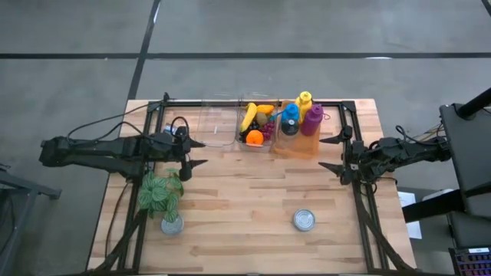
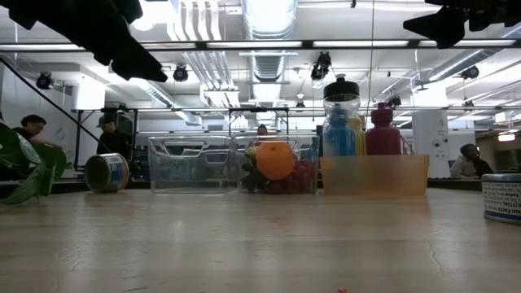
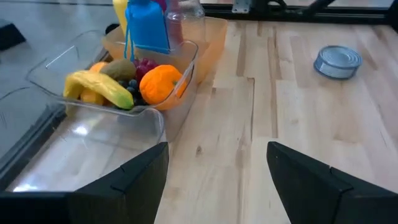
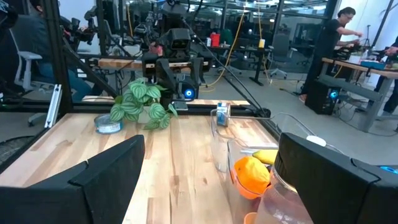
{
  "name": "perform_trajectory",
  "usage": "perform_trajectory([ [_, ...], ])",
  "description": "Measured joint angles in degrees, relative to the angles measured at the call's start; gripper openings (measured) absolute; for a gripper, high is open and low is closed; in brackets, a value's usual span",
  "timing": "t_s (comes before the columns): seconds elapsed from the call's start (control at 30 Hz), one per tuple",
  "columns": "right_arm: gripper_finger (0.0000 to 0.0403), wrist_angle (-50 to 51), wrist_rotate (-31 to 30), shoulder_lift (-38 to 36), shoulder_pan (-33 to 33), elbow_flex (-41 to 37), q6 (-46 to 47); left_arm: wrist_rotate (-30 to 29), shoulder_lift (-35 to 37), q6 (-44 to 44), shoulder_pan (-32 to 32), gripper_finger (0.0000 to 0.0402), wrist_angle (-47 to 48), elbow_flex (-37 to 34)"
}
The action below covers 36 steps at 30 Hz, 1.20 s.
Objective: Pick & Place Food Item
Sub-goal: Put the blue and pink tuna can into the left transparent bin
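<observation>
Nearest my overhead camera, both end effectors hang with fingers apart, holding nothing: left end effector [image 1: 195,153] beside the empty clear bin [image 1: 217,127], right end effector [image 1: 331,152] beside the orange tub [image 1: 298,146] of bottles [image 1: 291,119]. Between those sits my landmark, the fruit bin [image 1: 256,142], holding banana [image 1: 248,116], orange [image 1: 254,137] and grapes [image 1: 268,133]. A tin can [image 1: 304,221] stands well apart from it on the worktop [image 1: 245,199].

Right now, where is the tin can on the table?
In the high view the tin can stands alone at the table's front right, below the fruit bin and nearer the right gripper.
</observation>
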State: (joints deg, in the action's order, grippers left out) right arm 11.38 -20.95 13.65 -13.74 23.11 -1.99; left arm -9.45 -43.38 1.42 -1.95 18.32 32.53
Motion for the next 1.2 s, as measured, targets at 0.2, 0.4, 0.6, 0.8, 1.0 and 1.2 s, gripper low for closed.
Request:
perform_trajectory([
  [0.2,0.0371,0.00,0.00,0.00,0.00,0.00,-0.12,-0.35,0.00,9.11,-0.07,0.0277,0.52,0.20],
  [0.4,0.0371,0.02,0.00,0.00,0.00,0.00,-0.09,-0.44,0.00,16.22,-0.07,0.0277,3.93,2.69],
  [0.6,0.0371,0.04,0.00,0.00,0.00,0.00,0.00,-0.44,0.00,19.57,0.42,0.0277,6.25,6.52],
  [0.8,0.0371,0.09,0.00,0.00,0.00,0.00,-0.12,-1.13,0.00,25.92,0.43,0.0277,9.25,9.10],
  [1.0,0.0371,0.31,-0.02,0.00,0.00,0.00,-0.09,-4.40,-3.34,35.19,0.43,0.0277,16.88,12.01],
  [1.2,0.0371,0.42,-0.02,0.07,0.00,0.00,-0.04,-10.77,-11.34,46.38,0.43,0.0277,32.38,21.95],
])
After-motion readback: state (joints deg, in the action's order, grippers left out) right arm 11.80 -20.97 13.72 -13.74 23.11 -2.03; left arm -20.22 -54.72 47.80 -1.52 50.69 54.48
